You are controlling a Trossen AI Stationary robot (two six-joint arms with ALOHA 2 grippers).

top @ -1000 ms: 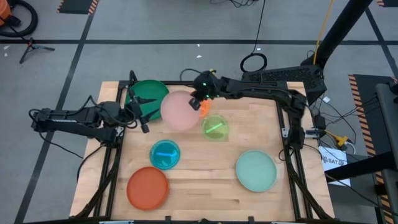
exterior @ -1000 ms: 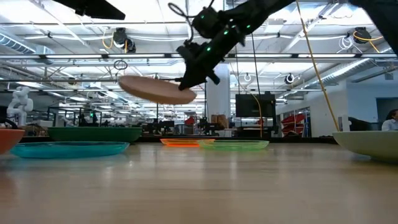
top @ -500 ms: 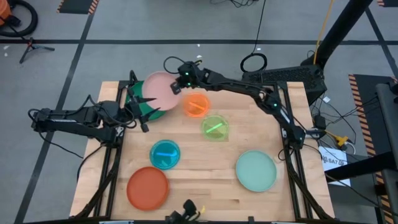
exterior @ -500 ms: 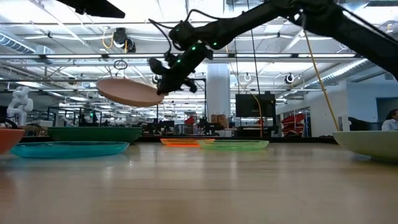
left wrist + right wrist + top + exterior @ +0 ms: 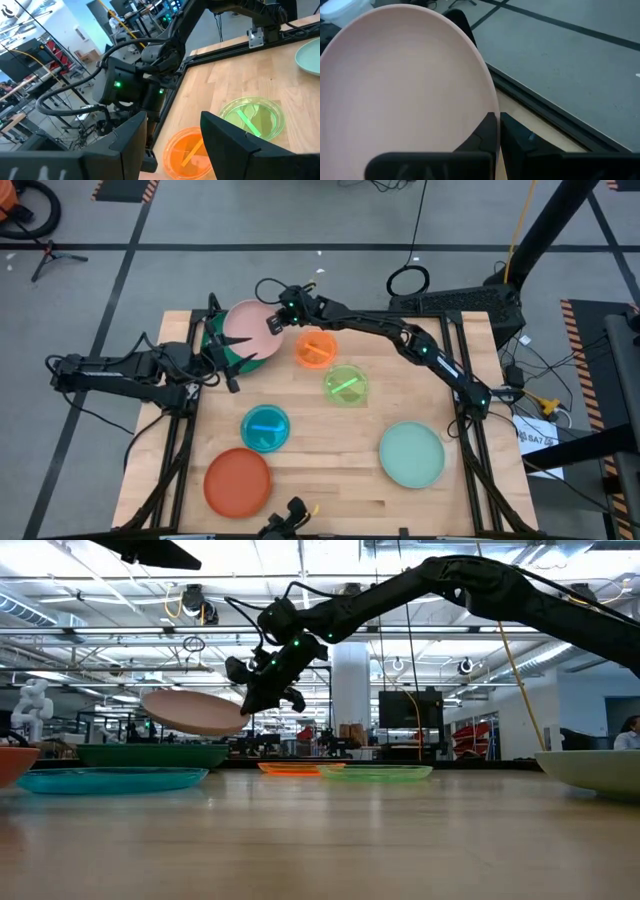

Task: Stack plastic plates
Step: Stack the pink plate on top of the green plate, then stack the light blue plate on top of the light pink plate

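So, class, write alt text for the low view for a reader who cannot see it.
The right end effector holds a pink plate in the air above a dark green plate on the wooden table. Cyan, orange and lime plates lie nearby.

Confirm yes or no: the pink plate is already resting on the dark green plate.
No. In the low view the pink plate hangs in the right end effector, with a clear gap above the dark green plate.

From where I stand I count seven plates showing: one pink plate (image 5: 247,326), one dark green plate (image 5: 250,361) showing under it at upper left, one orange plate (image 5: 317,349), one lime plate (image 5: 346,385), one cyan plate (image 5: 265,429), one red-orange plate (image 5: 238,481), one mint plate (image 5: 411,454). Two arms.
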